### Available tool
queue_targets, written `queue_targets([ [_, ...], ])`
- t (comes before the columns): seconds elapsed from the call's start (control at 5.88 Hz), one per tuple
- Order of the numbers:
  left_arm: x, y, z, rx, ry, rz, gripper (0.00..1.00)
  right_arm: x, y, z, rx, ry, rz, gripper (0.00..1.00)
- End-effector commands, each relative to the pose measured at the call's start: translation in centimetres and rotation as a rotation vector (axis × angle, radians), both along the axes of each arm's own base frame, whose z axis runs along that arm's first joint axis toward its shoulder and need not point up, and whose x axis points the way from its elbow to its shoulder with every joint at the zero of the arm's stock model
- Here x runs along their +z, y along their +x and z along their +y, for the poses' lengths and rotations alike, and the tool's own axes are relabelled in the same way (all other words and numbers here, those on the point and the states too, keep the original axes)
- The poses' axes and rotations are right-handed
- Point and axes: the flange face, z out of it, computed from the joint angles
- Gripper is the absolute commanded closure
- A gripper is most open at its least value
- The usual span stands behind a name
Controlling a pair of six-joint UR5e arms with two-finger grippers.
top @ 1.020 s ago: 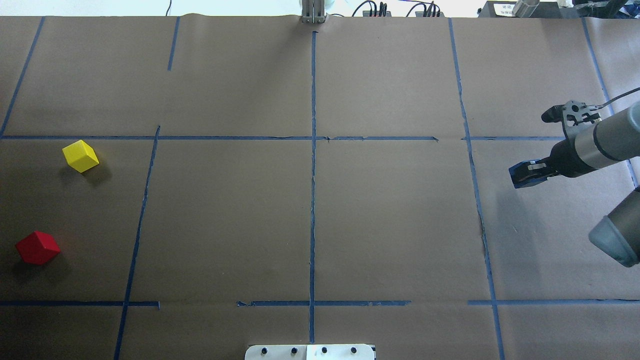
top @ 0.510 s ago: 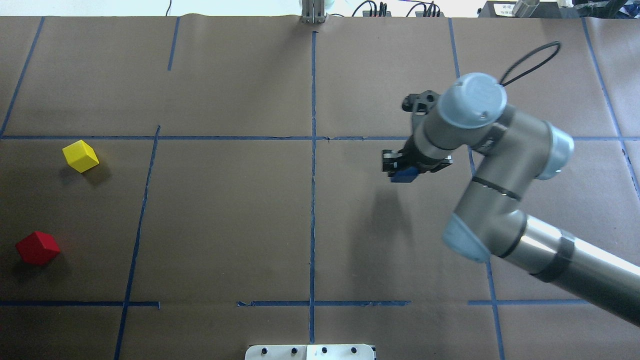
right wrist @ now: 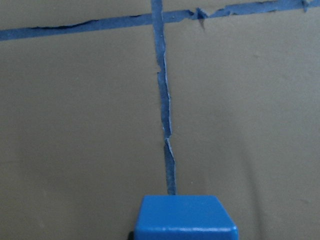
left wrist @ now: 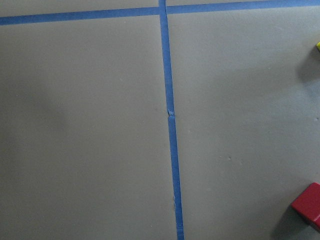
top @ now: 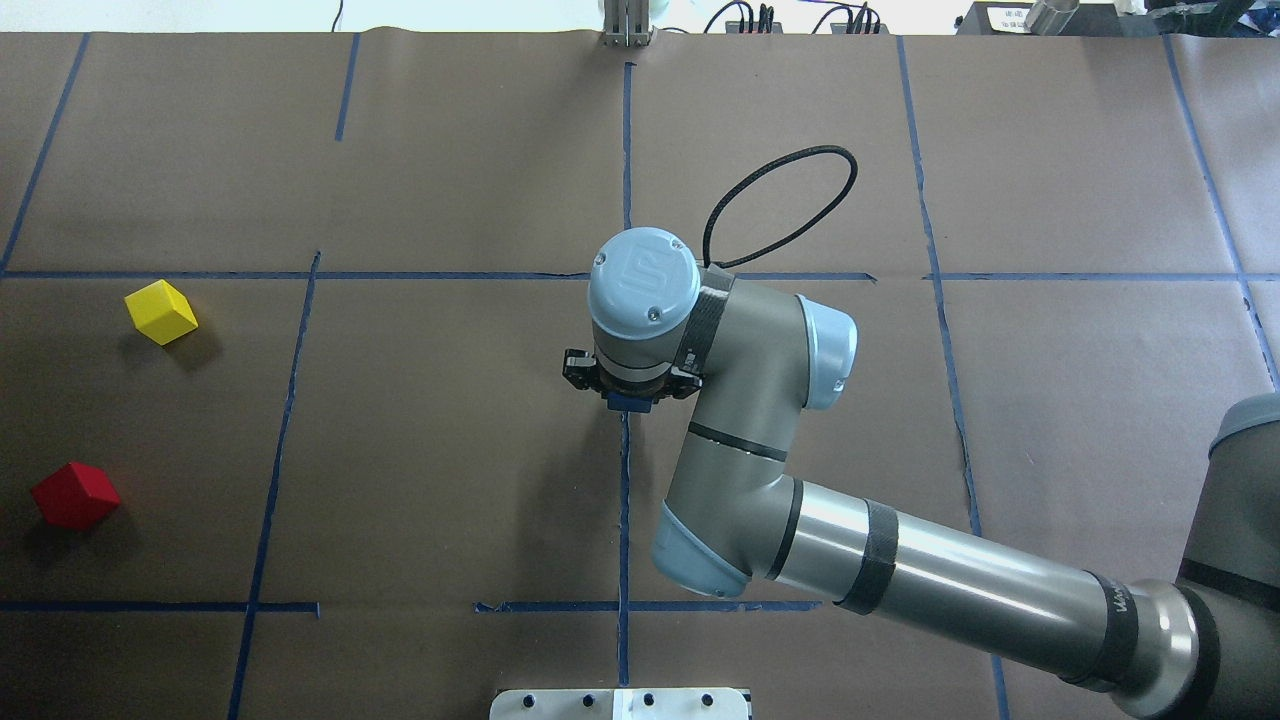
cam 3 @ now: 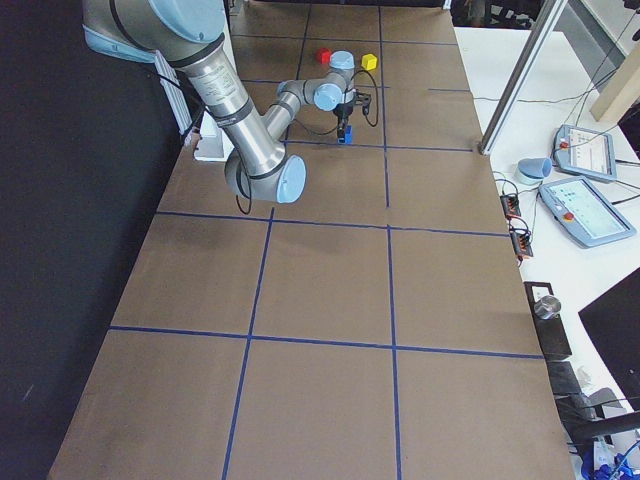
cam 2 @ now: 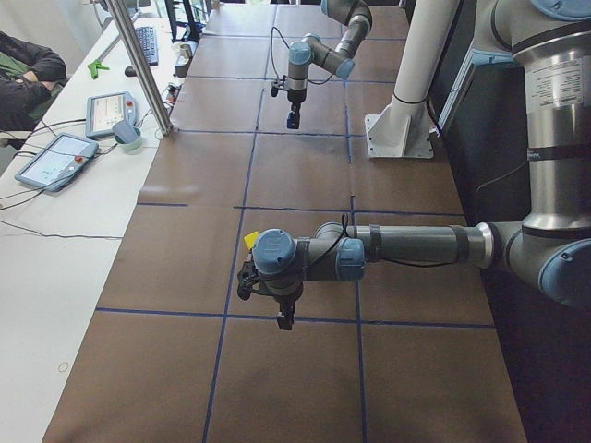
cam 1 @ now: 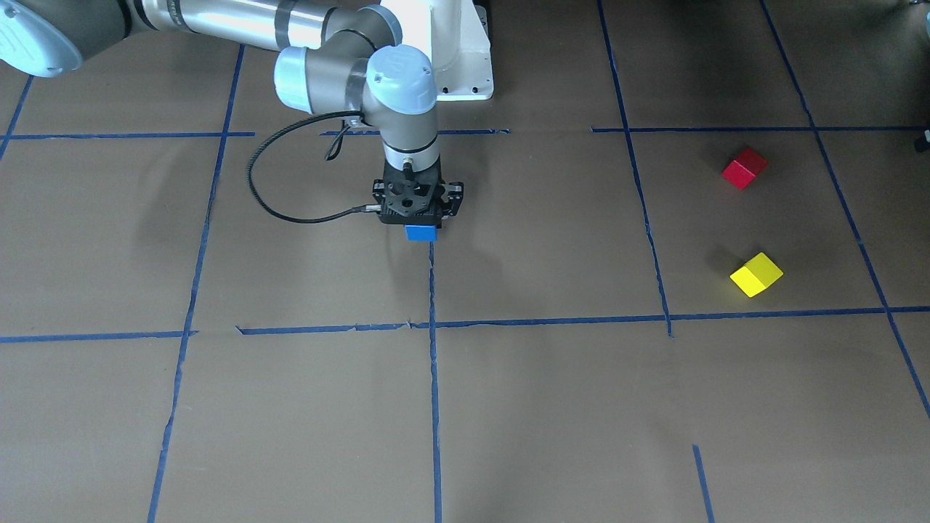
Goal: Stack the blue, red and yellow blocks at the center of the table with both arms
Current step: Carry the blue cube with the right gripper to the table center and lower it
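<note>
Three blocks are on view. The blue block (cam 1: pixel 421 234) is pinched between the jaws of the right gripper (cam 1: pixel 420 226), which points straight down at the middle of the table (top: pixel 450 450), over the centre tape line (top: pixel 624 520). The front view shows the block's lower half clear below the fingers, while in the overhead view the wrist covers all but a sliver of it. The right wrist view shows its top face over the tape, but no view settles whether it touches the paper. The red block (top: pixel 75 494) and yellow block (top: pixel 161 312) sit apart from each other at the robot's left end, the red one well in from the table's edges. Bare paper lies between them and the centre. Only the left side view shows the left gripper (cam 2: pixel 284 320), hanging point-down above the table near the yellow block; I cannot tell how its jaws stand. The left wrist view catches a corner of the red block at its lower right and a yellow sliver at its right edge. Beyond the far edge of the table, that side view shows tablets (cam 2: pixel 55 159).
</note>
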Motion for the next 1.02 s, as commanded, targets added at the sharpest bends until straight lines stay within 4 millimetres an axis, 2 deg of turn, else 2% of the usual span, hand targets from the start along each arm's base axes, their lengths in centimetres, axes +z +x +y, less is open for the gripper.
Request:
queue_targets([
  [0.0, 0.0, 0.0, 0.0, 0.0, 0.0, 0.001, 0.0, 1.2, -2.2, 0.2, 0.001, 0.019, 0.012, 0.74],
  [0.17, 0.0, 0.0, 0.0, 0.0, 0.0, 0.001, 0.0, 1.6, -2.3, 0.1, -0.002, 0.021, 0.015, 0.27],
  [0.34, 0.0, 0.0, 0.0, 0.0, 0.0, 0.001, 0.0, 1.4, -2.4, 0.2, -0.004, 0.023, 0.013, 0.01],
  [0.51, 0.0, 0.0, 0.0, 0.0, -0.002, -0.001, 0.0, 0.8, -2.0, 0.3, -0.008, 0.034, -0.001, 0.01],
  [0.68, 0.0, 0.0, 0.0, 0.0, 0.0, -0.001, 0.0, -1.5, 0.7, -1.2, 0.011, 0.059, -0.044, 0.01],
  [0.85, -0.1, 0.0, -0.2, 0.002, 0.007, -0.008, 0.0, -3.1, 5.6, -4.2, 0.006, 0.069, -0.053, 0.01],
])
